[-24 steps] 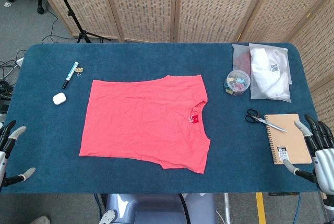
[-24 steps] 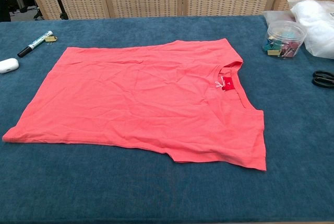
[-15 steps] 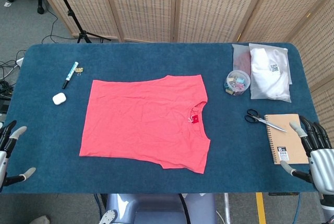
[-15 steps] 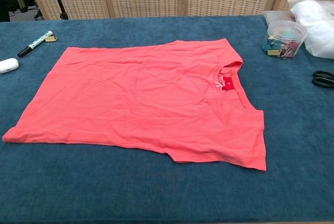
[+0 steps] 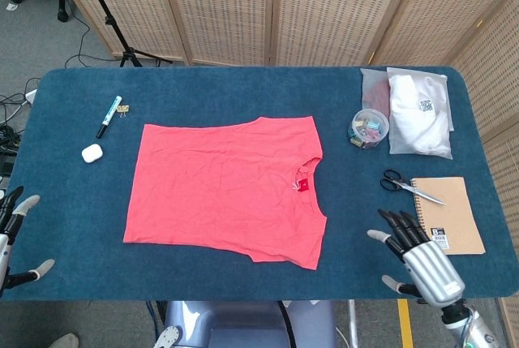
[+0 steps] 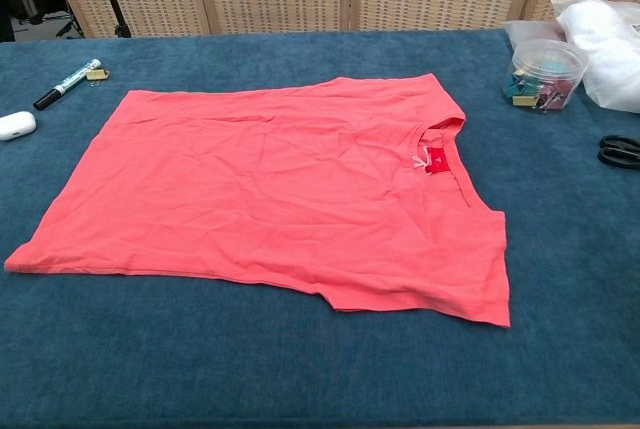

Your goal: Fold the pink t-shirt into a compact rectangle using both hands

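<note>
Pink cotton t-shirt (image 5: 225, 189), spread flat mid-worktop, unfolded, presumably for folding; left hand (image 5: 11, 238) and right hand (image 5: 419, 259) at near corners, fingers wide, empty.

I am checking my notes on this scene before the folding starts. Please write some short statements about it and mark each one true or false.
1. The pink t-shirt lies flat and unfolded on the table. True.
2. The right hand grips the shirt's sleeve. False: it is open, beside the notebook, apart from the shirt.
3. The scissors lie between the shirt and the notebook. True.
4. The left hand holds the marker. False: it is empty at the table edge.
</note>
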`<move>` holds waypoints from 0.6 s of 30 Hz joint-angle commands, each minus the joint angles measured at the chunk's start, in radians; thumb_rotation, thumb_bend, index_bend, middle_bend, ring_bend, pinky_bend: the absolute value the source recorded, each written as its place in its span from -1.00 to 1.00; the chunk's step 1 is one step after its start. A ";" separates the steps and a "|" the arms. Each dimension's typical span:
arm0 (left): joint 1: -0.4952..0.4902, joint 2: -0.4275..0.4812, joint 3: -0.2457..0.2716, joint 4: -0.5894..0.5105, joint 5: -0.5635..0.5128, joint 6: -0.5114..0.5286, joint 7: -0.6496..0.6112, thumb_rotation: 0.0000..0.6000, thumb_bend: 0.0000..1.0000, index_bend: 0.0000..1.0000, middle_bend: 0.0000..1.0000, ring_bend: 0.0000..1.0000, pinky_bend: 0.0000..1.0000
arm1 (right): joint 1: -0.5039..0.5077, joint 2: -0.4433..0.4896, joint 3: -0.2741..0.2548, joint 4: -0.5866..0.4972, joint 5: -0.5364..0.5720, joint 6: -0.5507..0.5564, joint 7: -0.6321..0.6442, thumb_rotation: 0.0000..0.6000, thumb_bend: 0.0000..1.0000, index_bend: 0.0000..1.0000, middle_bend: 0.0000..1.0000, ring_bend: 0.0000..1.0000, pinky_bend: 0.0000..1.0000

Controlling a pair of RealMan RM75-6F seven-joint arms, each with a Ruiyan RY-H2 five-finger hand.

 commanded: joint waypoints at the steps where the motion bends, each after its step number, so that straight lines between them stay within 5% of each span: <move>1: -0.004 -0.002 -0.004 -0.001 -0.009 -0.004 0.004 1.00 -1.00 -1.00 -1.00 -1.00 -1.00 | 0.042 -0.092 -0.022 0.055 -0.033 -0.077 -0.071 1.00 -0.91 -0.32 -1.00 -1.00 -1.00; 18: -0.013 -0.005 -0.012 -0.001 -0.039 -0.018 0.014 1.00 -1.00 -1.00 -1.00 -1.00 -1.00 | 0.124 -0.282 0.034 0.010 0.122 -0.307 -0.395 1.00 -0.58 -0.27 -1.00 -1.00 -1.00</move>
